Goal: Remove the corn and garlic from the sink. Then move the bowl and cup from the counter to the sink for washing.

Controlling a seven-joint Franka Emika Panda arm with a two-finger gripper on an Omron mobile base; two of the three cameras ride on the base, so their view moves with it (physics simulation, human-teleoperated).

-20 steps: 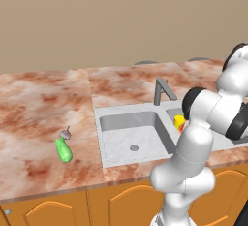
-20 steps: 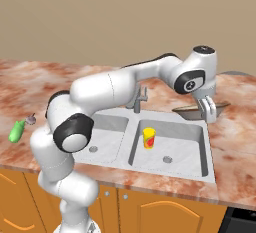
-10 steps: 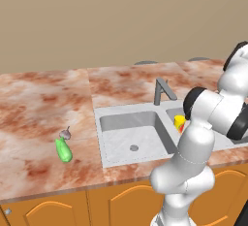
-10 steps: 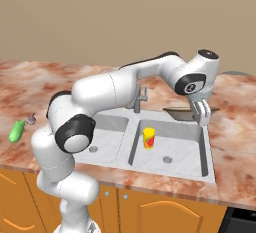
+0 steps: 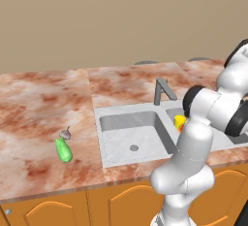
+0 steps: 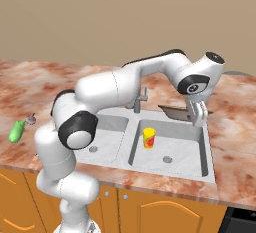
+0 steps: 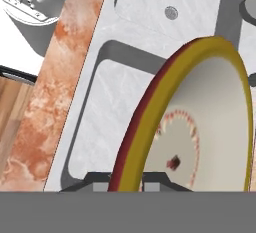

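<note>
The reddish marble-patterned bench (image 6: 235, 162) carries the light grey double-basin sink (image 6: 210, 169), and the job looks to be on its last step. The smooth bright green corn cob (image 5: 63, 151) and the tiny greyish-pink garlic bulb (image 5: 66, 134) lie touching each other on the bench, well apart from the sink, and the small bright yellow cup with red marks (image 6: 148, 138) stands upright in the sink's right-hand basin.

What remains is the pale beige rounded bowl with its yellow and dark red rim (image 7: 200, 122), which hangs tilted over the back edge of that basin. I judge the next move to be lowering it into the basin, clear of the cup, before letting go.

The hand (image 6: 196, 117) is nearly closed, its two dark fingers pinching the bowl's rim between them.
</note>
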